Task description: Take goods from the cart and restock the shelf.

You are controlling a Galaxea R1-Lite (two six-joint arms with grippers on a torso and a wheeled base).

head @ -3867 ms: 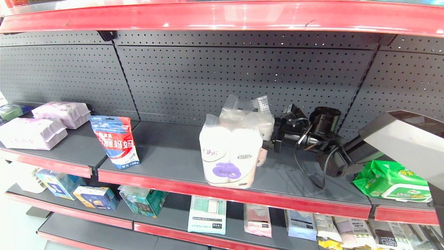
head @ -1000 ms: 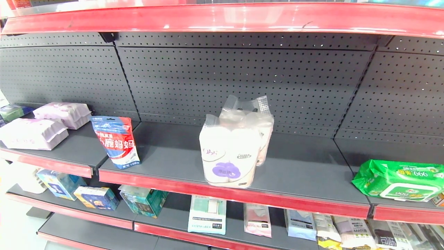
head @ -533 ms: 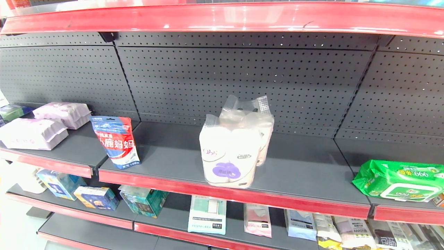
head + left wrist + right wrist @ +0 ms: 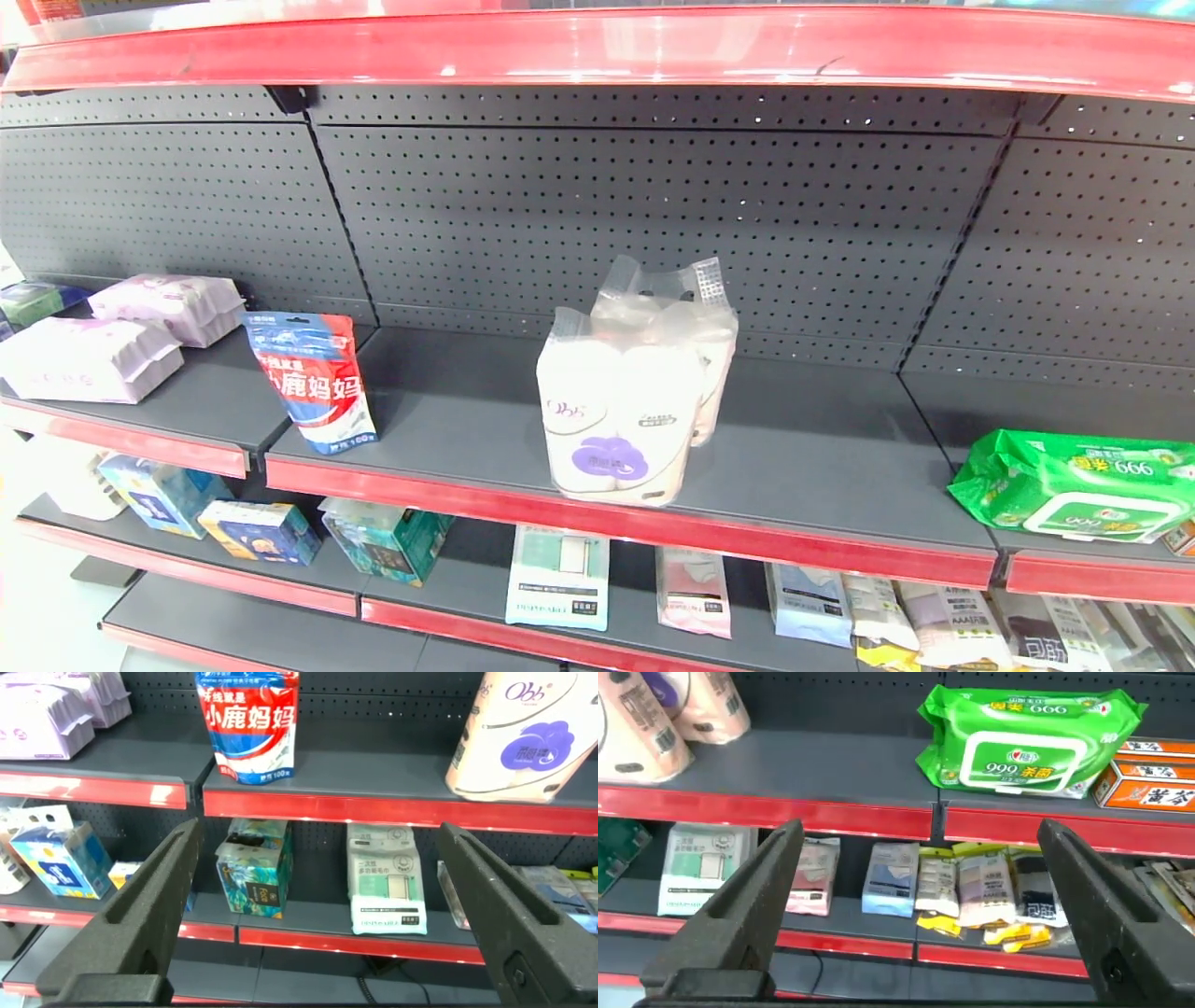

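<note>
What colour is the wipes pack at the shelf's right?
The wipes pack is green with a white lid; clearest in right wrist view.

We see the dark shelf carrying a toilet-roll pack upright mid-board, a red-and-blue pouch standing left, green wipes lying right, and what may be tissue packs far left

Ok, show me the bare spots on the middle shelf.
Bare shelf lies between the red-blue pouch and the toilet roll pack, and between that pack and the green wipes. The shelf below is crowded with packs.
</note>
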